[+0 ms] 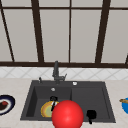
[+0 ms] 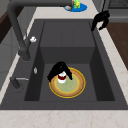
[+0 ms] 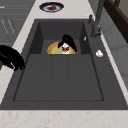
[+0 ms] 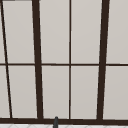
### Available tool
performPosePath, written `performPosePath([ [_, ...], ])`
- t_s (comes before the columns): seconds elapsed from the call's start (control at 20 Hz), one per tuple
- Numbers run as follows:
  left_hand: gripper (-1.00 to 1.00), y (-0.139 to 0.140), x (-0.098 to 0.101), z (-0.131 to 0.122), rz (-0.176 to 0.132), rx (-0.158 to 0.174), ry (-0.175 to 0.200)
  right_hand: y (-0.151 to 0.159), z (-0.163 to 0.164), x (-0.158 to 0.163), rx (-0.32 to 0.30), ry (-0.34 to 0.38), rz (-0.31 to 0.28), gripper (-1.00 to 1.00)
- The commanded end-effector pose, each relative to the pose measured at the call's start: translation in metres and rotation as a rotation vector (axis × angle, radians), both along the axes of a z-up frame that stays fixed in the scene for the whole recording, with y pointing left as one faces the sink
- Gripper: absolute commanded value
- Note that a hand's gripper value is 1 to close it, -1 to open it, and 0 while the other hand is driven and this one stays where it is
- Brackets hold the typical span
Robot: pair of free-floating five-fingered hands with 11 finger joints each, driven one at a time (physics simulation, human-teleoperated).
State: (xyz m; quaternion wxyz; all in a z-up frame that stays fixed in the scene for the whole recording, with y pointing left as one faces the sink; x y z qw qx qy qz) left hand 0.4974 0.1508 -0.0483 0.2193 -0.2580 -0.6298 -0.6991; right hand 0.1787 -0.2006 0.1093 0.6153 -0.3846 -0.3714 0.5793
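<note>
Small white cup with a dark red band (image 2: pixel 61 77), upright on the round yellow-rimmed green plate (image 2: pixel 75 86) in the deep left basin of the dark grey sink (image 2: pixel 67 32). Left hand (image 2: pixel 58 69) arched over cup, fingers curled down round its rim. Right hand (image 2: pixel 100 20) hanging idle above sink's front edge, fingers drooping loosely, nothing in them. Likely light, rigid, smooth and breakable; best gripped round the sides below the rim. Large red ball (image 1: pixel 67 115) blocking plate and basin in front view. Cup's contents hard to make out.
</note>
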Motion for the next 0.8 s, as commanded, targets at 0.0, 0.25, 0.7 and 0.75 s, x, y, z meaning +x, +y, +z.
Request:
performPosePath([
  [0.0,-1.0,0.005,0.001,-0.023,0.019,-0.033,-0.006,0.0,0.0,0.0,0.0,0.0,0.0,0.0],
  [0.25,1.0,0.008,0.011,-0.015,-0.003,-0.043,0.069,0.0,0.0,0.0,0.0,0.0,0.0,0.0],
  [0.7,1.0,0.004,0.002,0.005,0.024,-0.041,0.089,0.0,0.0,0.0,0.0,0.0,0.0,0.0],
  [0.75,1.0,0.004,0.001,0.006,0.026,-0.042,0.085,0.0,0.0,0.0,0.0,0.0,0.0,0.0],
])
